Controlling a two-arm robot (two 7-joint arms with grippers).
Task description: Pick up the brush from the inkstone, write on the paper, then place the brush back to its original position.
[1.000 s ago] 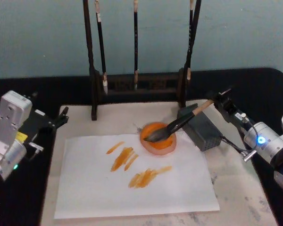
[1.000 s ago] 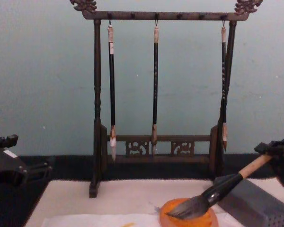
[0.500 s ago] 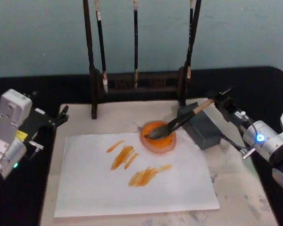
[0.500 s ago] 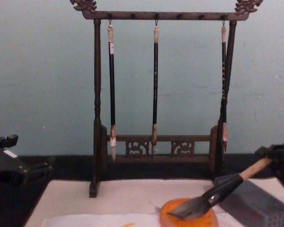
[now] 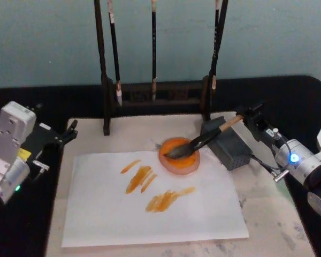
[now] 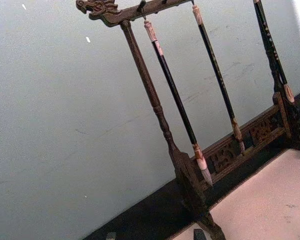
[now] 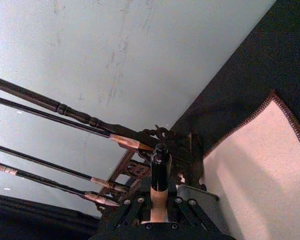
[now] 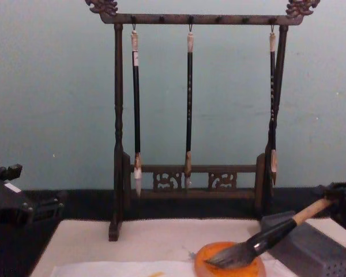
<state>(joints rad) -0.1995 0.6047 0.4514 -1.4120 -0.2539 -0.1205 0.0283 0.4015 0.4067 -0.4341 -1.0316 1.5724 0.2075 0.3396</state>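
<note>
Right gripper (image 5: 250, 116), apparently clamped on the brush (image 5: 203, 141), leans its bristles into the inkstone (image 5: 180, 156); left gripper (image 5: 69, 133), jaws unreadable, waits far off

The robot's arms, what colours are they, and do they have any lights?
The left gripper is black, on a boxy white-and-grey wrist with a yellow label and a small green light. The right gripper is black too, on a round silver wrist with a glowing blue light and thin black cables.

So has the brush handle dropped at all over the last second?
Yes. In the chest view the brush handle has sunk closer to the grey block, bristles in the inkstone.
</note>
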